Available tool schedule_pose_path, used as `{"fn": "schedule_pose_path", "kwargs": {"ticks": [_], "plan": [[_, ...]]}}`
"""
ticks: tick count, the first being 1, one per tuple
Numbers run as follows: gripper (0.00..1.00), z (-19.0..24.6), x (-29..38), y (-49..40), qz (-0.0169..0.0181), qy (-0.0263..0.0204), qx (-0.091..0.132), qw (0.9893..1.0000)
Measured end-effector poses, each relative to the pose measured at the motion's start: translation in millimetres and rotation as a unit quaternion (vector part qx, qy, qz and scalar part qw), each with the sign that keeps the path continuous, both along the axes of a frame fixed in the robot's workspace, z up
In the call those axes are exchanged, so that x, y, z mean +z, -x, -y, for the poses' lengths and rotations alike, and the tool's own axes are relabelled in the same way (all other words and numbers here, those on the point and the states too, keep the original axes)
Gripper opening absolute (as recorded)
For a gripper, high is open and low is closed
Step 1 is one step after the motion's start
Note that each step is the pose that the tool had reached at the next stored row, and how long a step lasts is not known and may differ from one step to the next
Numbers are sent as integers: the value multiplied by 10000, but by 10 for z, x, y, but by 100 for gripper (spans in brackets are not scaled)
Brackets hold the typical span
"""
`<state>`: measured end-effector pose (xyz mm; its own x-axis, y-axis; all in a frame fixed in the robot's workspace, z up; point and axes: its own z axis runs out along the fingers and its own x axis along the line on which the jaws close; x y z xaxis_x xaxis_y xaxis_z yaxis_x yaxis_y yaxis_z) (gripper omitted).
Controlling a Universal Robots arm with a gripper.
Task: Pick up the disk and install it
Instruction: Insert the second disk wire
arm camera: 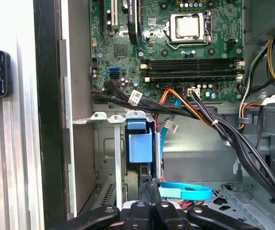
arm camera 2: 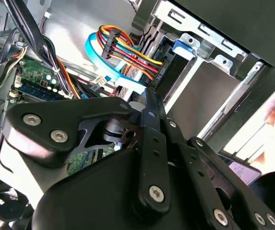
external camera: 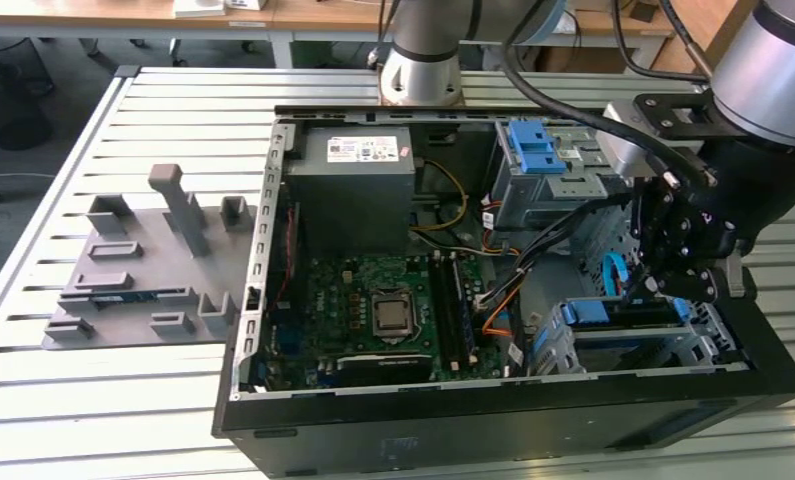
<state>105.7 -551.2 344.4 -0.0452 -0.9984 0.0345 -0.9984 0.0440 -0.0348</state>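
Observation:
The disk (external camera: pixel 624 312) sits in the lower drive cage (external camera: pixel 697 345) at the exterior view's right front corner of the open computer case. Its blue plastic frame faces up. In the first wrist view the frame's blue tab (arm camera: pixel 140 143) stands between the cage's metal rails, with the dark drive edge below it. In the second wrist view the tab (arm camera 2: pixel 183 45) shows at the cage mouth. My gripper (external camera: pixel 661 288) hangs just above the disk. Its fingertips (arm camera: pixel 152 186) are pressed together with nothing between them, close to the disk's near edge. The black linkage (arm camera 2: pixel 142 158) hides the contact point.
Behind the gripper, a bundle of black and coloured cables (arm camera: pixel 214 124) crosses to the motherboard (external camera: pixel 384 310), and a light blue data cable (arm camera: pixel 185 191) lies beside the fingertips. An upper cage with blue latch (external camera: pixel 537 150) and grey power supply (external camera: pixel 357 170) stand behind. A grey fixture tray (external camera: pixel 144 270) lies outside.

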Motion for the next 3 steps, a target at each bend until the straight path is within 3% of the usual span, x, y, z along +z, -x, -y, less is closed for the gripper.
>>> {"fn": "schedule_pose_path", "kwargs": {"ticks": [3], "plan": [[11,0,0,0,0,0,0,10000]]}}
